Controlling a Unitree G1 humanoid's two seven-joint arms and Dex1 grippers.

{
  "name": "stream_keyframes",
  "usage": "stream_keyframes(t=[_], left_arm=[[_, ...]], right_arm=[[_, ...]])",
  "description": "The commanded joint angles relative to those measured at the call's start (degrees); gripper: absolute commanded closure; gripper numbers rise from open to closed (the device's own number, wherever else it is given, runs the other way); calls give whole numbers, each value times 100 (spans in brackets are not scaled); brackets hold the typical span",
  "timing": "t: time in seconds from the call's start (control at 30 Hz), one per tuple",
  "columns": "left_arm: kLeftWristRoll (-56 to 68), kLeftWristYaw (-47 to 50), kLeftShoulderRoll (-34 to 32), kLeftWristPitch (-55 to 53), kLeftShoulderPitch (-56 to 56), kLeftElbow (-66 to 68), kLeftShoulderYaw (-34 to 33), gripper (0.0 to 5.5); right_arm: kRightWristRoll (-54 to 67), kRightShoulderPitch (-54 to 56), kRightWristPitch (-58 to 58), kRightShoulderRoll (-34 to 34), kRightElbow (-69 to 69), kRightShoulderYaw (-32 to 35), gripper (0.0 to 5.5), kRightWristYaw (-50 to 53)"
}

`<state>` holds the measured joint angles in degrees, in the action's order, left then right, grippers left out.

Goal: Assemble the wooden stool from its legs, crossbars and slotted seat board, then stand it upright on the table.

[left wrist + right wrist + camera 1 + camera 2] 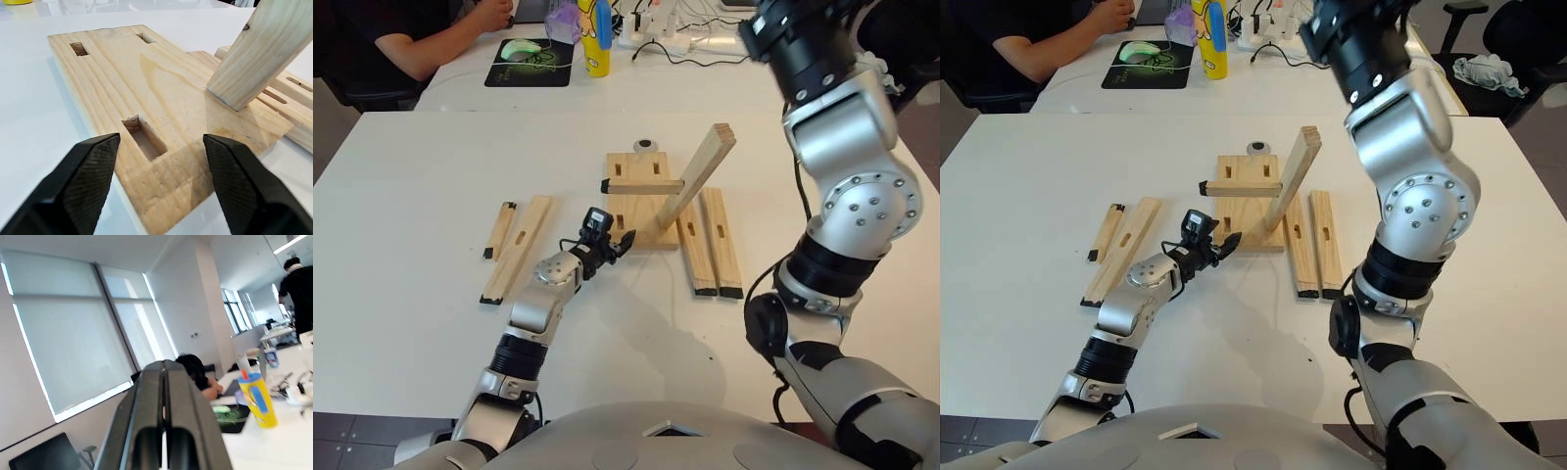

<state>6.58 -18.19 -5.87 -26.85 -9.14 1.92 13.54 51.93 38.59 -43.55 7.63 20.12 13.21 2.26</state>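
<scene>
Yellow cup (597, 39) on the far desk; contents cannot be told. Seat board (634, 208) flat at table centre, crossbar (644, 185) sticking out from the leg above it, one leg (697, 184) standing tilted on its near right corner. Left gripper (619, 245) fingers (88, 181) spread apart, the board's near edge just ahead of the gap; contact unclear. Right gripper (164, 382) raised high, fingers pressed together.

The tilted leg (264, 44) is cut by the left wrist view's top edge; whether its foot sits in a seat board (146, 83) slot is hidden. The round thing (646, 145) behind is too small to name.
</scene>
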Motion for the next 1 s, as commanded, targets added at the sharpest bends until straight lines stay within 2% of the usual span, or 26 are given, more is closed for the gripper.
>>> stream_keyframes(t=[0.03, 0.07, 0.2, 0.3, 0.37, 0.43, 0.5, 0.63, 0.77, 1.0], left_arm=[[-129, 53, -68, -356, 240, 398, 42, 233], [-130, 38, -74, -353, 225, 409, 50, 233], [-121, 39, -78, -280, 244, 463, 26, 233], [-132, 116, -14, -242, 297, 466, 33, 233], [-127, 169, 19, -229, 353, 433, 13, 233], [-122, 215, 41, -234, 409, 375, -6, 233], [-110, 260, 54, -246, 477, 297, -28, 233], [-68, 303, 63, -312, 616, 80, -44, 233], [-57, 336, 56, -378, 718, -63, -53, 233], [-40, 373, 98, -395, 635, -174, -62, 233]], right_arm=[[-623, -1091, -519, 199, -212, -707, 549, 109], [-753, -1184, -403, 193, -133, -735, 549, 108], [-155, -177, 425, 8, -14, 339, 549, 267], [435, 518, 493, 388, -677, 1121, 549, 319], [482, 511, 434, 732, -1117, 1414, 549, 215], [88, -157, 190, 1152, -1241, 1212, 549, -53], [-392, -1358, -130, 1500, -985, 706, 549, -305], [-884, -3452, -377, 1965, 151, -159, 549, -903], [-823, -3812, -676, 2009, 929, -222, 514, -901], [-788, -4164, -1491, 1867, 1484, -345, 406, -538]])
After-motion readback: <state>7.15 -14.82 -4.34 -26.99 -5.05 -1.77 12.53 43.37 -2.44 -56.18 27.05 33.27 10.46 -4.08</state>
